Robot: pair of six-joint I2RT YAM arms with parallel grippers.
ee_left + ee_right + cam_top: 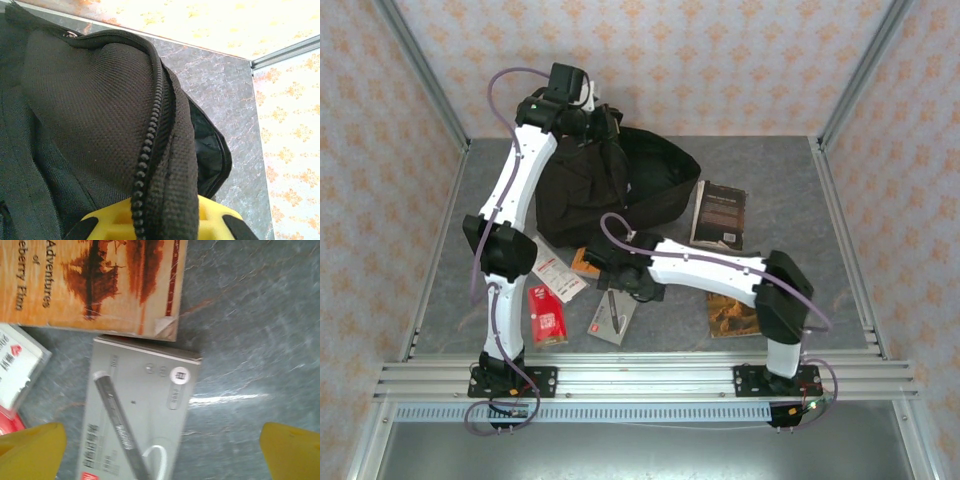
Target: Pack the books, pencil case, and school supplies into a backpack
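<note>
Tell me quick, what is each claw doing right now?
Left claw: closed, pinching the backpack by its zipper edge.
Right claw: open, holding nothing, above the grey pen box.

White arms (705,265), black joints (500,245), lilac cables (520,70), yellow claw fingers (30,447).

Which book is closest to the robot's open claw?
The orange-covered book, just ahead of the open right gripper. The black book and the desert-picture book lie farther off to the right.
</note>
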